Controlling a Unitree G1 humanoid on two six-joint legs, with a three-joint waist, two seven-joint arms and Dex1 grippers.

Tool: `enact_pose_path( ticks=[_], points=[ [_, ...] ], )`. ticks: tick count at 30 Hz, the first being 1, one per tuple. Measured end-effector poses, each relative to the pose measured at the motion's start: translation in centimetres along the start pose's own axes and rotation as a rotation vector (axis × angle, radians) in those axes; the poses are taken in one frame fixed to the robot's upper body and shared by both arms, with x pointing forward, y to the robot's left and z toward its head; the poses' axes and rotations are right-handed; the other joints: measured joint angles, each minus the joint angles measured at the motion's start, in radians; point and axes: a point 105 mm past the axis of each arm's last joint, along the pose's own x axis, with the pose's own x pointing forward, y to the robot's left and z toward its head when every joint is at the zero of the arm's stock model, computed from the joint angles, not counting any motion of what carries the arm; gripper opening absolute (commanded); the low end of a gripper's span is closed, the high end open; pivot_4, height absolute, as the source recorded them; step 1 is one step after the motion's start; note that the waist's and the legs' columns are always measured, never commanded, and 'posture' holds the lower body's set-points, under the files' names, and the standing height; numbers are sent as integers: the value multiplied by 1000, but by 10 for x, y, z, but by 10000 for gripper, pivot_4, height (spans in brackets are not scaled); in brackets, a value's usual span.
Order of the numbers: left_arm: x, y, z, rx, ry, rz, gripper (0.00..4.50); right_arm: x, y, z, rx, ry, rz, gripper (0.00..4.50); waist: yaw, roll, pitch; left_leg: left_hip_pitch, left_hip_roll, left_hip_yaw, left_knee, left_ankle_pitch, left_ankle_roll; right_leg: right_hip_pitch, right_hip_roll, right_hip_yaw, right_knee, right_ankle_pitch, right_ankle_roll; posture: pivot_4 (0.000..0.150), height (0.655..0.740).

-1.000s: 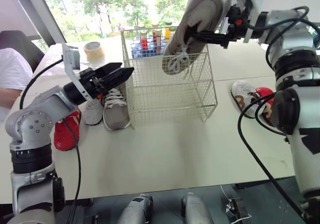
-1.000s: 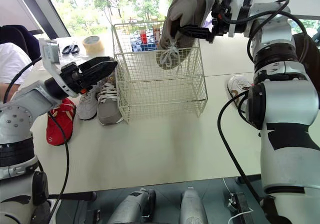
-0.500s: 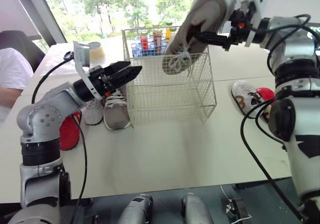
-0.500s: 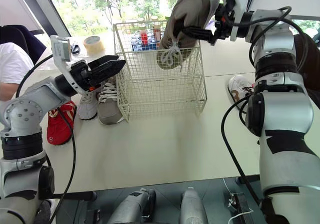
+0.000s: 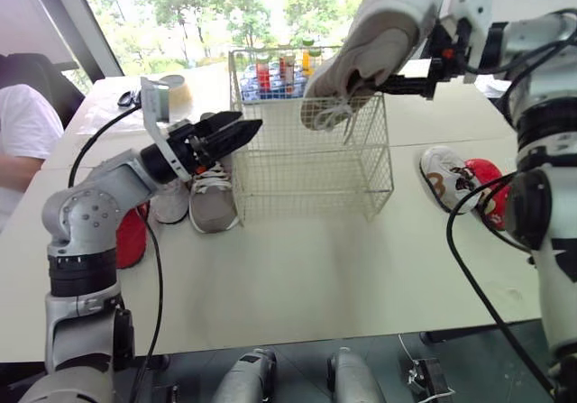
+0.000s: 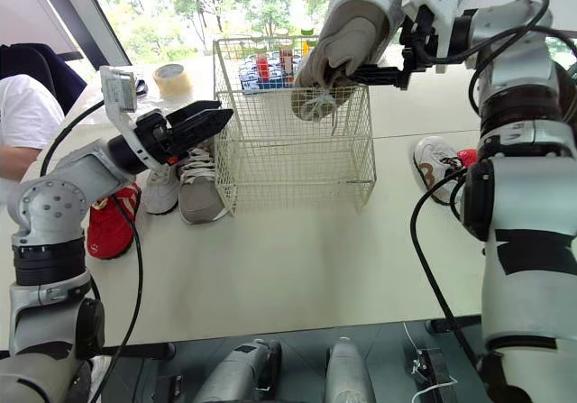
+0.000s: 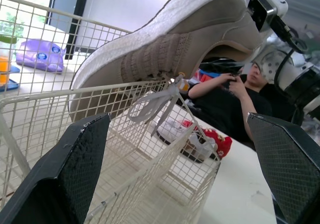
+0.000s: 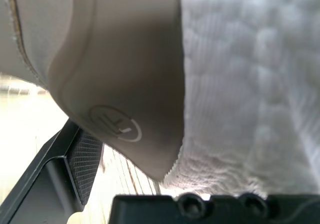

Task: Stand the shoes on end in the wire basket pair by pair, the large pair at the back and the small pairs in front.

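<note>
Silver-grey jointed arms (image 5: 86, 218) carry black cables (image 5: 159, 281); left claw (image 5: 250, 122) has black cross-hatched pads (image 7: 75, 179)

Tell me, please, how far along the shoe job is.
Done: nothing, the wire basket looks empty. In hand: the right gripper holds a large beige sneaker toe-down over it; the left gripper hangs open beside it. Left: the matching sneaker, a white shoe and a red shoe at its left, a second white shoe and second red shoe at its right.
</note>
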Motion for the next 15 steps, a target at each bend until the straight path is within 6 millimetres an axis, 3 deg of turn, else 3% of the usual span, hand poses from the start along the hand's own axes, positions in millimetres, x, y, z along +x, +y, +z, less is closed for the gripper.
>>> enact_pose_path(
  ticks=[4, 9, 13, 15],
  points=[
    [1, 0, 0, -2, -5, -2, 45000, -13, -6, -4, -92, 142, -12, 44556, -5, 0, 0, 0, 0, 0, 0, 0, 0, 0, 0, 0, 0, 0, 0, 1500, 7400],
    [2, -3, -2, 1, -19, -9, 45000, -14, -4, -17, -183, 286, 16, 44556, -10, 0, 0, 0, 1, 1, 0, 0, 0, -1, 0, 0, 1, 0, 0, 1500, 7400],
    [2, -5, -3, 5, -16, -7, 45000, -22, -9, -19, -190, 305, -25, 44556, -5, 0, 0, 0, 1, 1, 0, 0, 0, -1, 0, 0, 1, 0, 0, 1500, 7400],
    [1, -6, -5, 8, -15, 1, 45000, -28, -16, -11, -122, 202, -108, 44556, -3, 0, 0, 0, 0, 1, 0, 0, 0, 0, 0, 1, 1, 0, 0, 1500, 7400]
  ],
)
